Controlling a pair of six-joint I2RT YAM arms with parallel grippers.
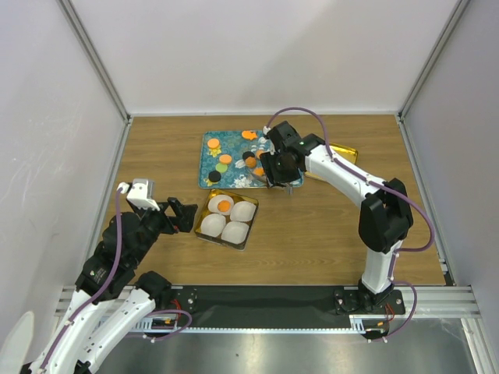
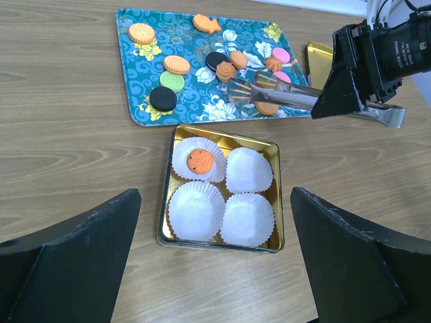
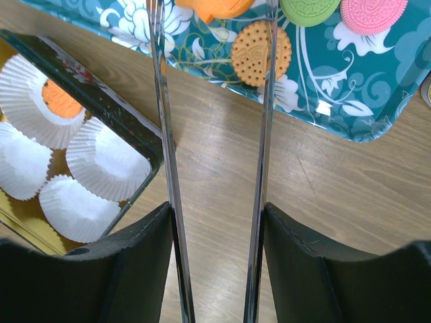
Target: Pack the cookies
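1. Toward the far edge of the bench, about midway across, lies one teal flowered tray (image 2: pixel 195 44) carrying the loose cookies (image 2: pixel 176 64). The left wrist view shows twelve there: seven orange, two pink, two dark brown and one green. The tongs cover part of the tray, and the right wrist view shows a green one beside a pink one, so the count is not certain.
2. At mid-bench, just short of the tray's near edge, sits one gold tin (image 2: pixel 225 140). It holds four white paper cups (image 2: pixel 249 219), set two by two.
3. One orange cookie (image 2: pixel 200 161) lies in the far-left cup, the only one of the four that is filled.
4. One gold lid (image 2: pixel 318 59) lies just beside the tray's right edge, toward the right edge of the bench. The right arm hides part of it.
5. The right gripper (image 3: pixel 217 219) is clenched on one pair of metal tongs (image 2: pixel 296 99), its fingers pressing the outsides of the two blades. The blades stand apart, and their tips reach over the near right part of the tray, among the cookies. I cannot tell whether they touch one.
6. The left gripper (image 1: pixel 182 216) hangs released, its jaws spread wide and holding nothing. It is above the wood on the near-left side of the tin and apart from it.
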